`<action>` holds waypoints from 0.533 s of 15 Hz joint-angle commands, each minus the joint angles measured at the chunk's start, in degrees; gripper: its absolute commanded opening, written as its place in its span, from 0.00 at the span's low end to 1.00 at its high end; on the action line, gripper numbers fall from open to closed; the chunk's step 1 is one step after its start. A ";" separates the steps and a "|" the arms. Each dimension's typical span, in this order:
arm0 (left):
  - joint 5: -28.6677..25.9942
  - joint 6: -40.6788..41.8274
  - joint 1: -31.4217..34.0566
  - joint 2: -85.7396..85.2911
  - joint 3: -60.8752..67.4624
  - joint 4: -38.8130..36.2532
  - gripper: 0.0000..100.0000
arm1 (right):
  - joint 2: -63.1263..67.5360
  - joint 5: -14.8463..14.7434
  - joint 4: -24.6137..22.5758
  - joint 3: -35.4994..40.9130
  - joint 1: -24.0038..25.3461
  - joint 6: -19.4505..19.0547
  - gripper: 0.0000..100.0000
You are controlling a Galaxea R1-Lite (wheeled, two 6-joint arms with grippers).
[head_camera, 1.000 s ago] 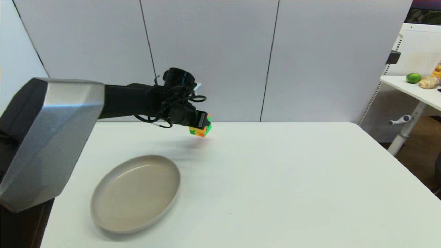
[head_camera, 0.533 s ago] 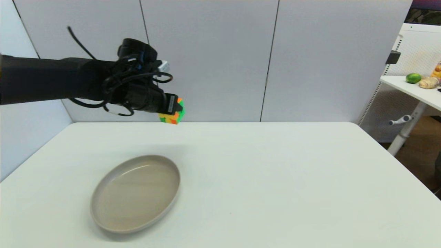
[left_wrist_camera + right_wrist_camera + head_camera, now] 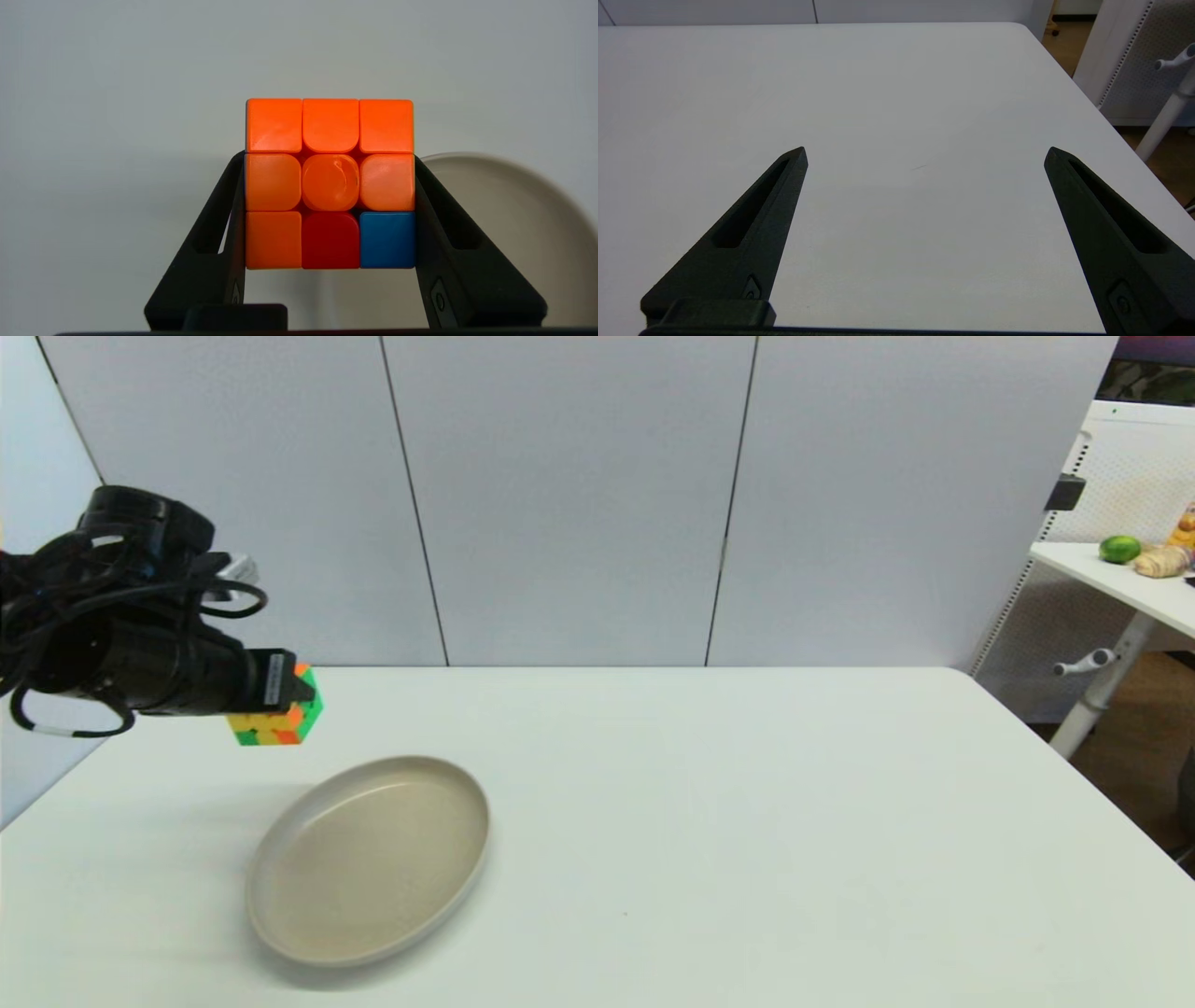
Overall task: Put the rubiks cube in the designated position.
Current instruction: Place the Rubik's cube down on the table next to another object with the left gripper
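Desk first: a broad white surface with no outline or marker for the designated position, so the drop spot has to be judged rather than read off. Next in size, a beige plate lies toward the robot's left, front of centre. Above the far left part of the desk, beyond the plate, hangs the left gripper, its jaws closed on the rubiks cube, which is in the air, clear of the surface. In the left wrist view the cube shows a mostly orange face with one red and one blue square, pinched squarely on two opposite sides; the plate shows behind it. The right gripper is parked low over the desk's right part, jaws spread wide and holding nothing.

To finish well, I would carry the cube level to bare desk well clear of the plate rim, lower it until its underside meets the surface flat, and only then part the jaws, lifting straight away so neither finger drags it.
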 commanded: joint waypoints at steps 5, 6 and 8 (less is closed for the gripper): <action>-3.42 0.01 7.98 -1.91 11.22 -3.02 0.00 | 0.07 0.05 0.01 0.00 -0.01 0.00 1.00; -4.92 0.10 8.51 -1.29 12.62 -4.78 0.00 | 0.07 0.05 0.01 0.00 -0.01 0.00 1.00; -5.53 0.10 8.86 -0.06 14.65 -8.12 0.00 | 0.07 -0.04 0.01 0.00 -0.01 0.00 1.00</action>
